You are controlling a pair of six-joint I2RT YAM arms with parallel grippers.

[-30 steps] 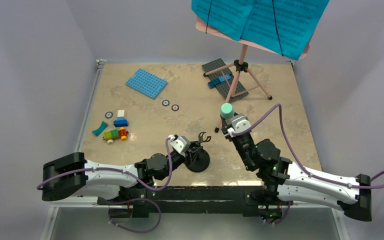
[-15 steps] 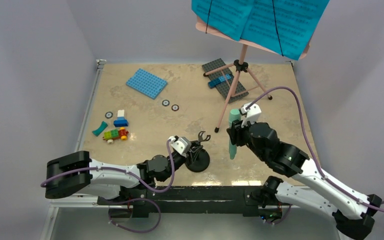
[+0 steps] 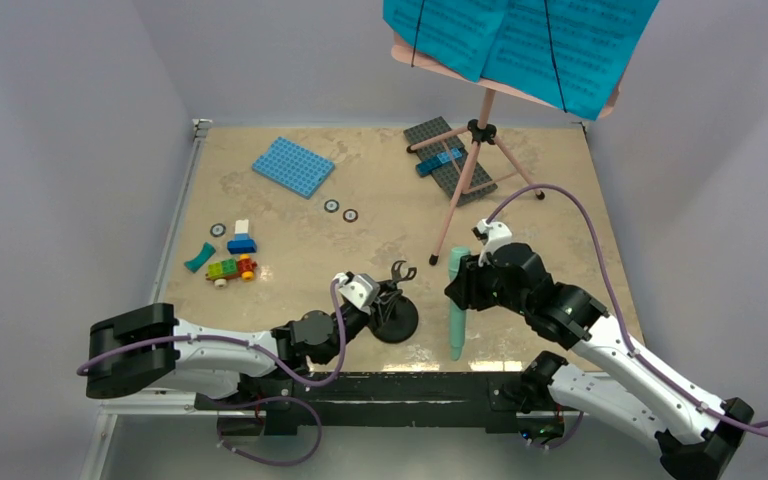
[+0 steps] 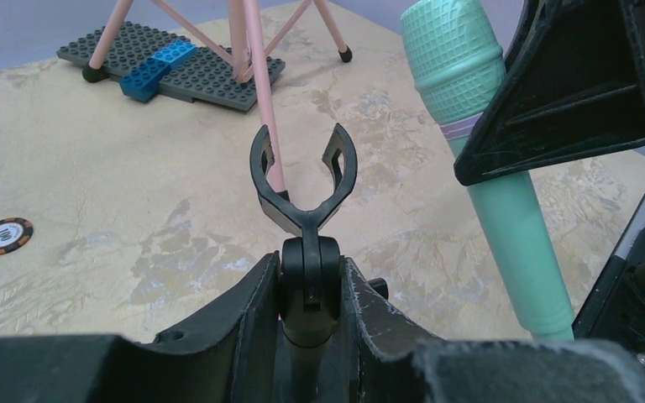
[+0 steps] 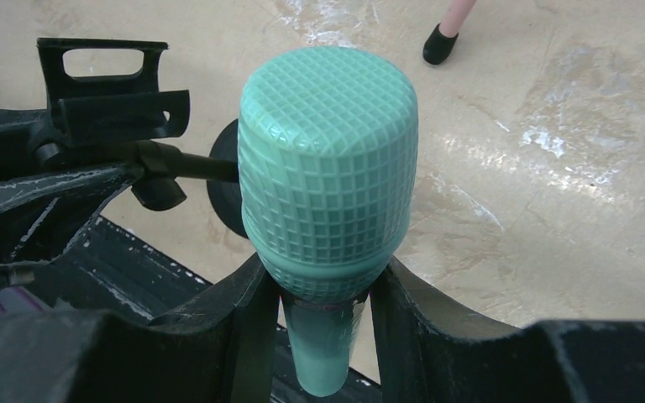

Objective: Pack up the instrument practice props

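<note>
My right gripper [image 3: 463, 275] is shut on the mint-green toy microphone [image 3: 456, 305], head towards the back, handle pointing down at the table's near edge; it shows in the right wrist view [image 5: 327, 176] and the left wrist view [image 4: 487, 151]. My left gripper [image 3: 372, 298] is shut on the neck of the small black mic stand [image 3: 394, 312], whose forked clip [image 4: 302, 176] stands empty, just left of the microphone. The pink tripod music stand [image 3: 475, 160] with cyan sheet-music pages [image 3: 520, 40] stands at the back.
A grey baseplate [image 3: 448, 160] with a blue brick lies under the tripod legs. A blue baseplate [image 3: 293, 165] lies at the back left. Small coloured bricks [image 3: 230, 255] lie at the left. Round tokens [image 3: 340, 210] lie mid-table.
My right arm has swung the microphone from upright to head-back and handle-down, and lowered it beside the mic stand's clip. My left gripper has stayed on the stand.
</note>
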